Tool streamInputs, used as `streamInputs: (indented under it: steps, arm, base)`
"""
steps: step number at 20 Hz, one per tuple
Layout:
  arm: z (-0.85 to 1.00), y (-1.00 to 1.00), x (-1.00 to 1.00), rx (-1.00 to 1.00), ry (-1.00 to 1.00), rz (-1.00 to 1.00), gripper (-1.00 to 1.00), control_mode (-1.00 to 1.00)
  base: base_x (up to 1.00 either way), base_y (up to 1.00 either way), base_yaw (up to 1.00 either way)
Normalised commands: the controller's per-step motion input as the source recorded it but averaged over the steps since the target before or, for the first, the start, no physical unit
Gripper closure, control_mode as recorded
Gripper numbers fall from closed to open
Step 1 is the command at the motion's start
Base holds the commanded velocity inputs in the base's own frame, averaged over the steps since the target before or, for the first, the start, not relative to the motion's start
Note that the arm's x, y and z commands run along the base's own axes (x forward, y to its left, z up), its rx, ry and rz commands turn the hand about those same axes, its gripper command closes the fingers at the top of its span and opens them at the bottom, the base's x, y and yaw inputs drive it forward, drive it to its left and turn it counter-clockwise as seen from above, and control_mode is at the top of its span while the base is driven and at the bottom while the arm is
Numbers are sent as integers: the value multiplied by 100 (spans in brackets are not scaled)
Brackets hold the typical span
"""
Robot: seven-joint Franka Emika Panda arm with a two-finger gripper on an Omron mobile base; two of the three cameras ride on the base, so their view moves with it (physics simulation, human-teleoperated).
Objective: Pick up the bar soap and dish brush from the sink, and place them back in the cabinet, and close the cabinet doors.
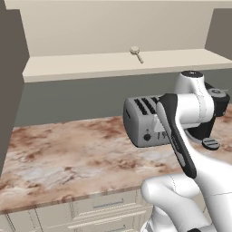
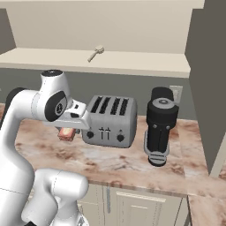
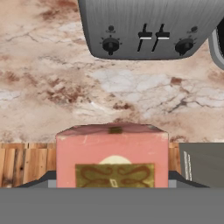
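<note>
1. Now the gripper (image 3: 112, 186) is clamped on the soap (image 3: 112, 155): in the hand view the reddish block sits between the two dark tips, one tip at each side of it. In the right base view the soap (image 2: 66, 133) hangs under the hand, above the surface (image 2: 110, 161) and just off the toaster's (image 2: 109, 121) front left corner.
2. The brush (image 2: 96, 52) already lies on the cabinet (image 1: 81, 27) shelf, near the middle of the shelf, handle pointing toward the front edge. In the left base view the brush (image 1: 136, 53) lies right of centre.
3. The relation that matters: the shelf is well above and behind the gripper, beyond the toaster. So the soap has to go up and forward, over the toaster's top, before it can be set down.
4. Judgement: bare shelf to either side of the brush looks free, so the soap should land beside it without touching it.
5. Risk: a low path would clip the toaster or the shelf's front edge.
6. A dark grinder-like appliance (image 2: 160, 126) stands at the toaster's right, apart from the likely path.
7. The doors are still to be closed.
</note>
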Motion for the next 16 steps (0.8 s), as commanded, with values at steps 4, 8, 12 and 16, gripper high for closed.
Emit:
streamInputs:
  steps: [4, 8, 12, 16]
  arm:
    - [0, 0, 0, 0, 0, 0, 100, 100]
    - [0, 0, 0, 0, 0, 0, 100, 100]
    - [0, 0, 0, 0, 0, 0, 100, 100]
    - [10, 0, 0, 0, -16, 0, 100, -100]
  base:
    - [0, 0, 0]
    - [0, 0, 0]
    - [0, 0, 0]
    - [0, 0, 0]
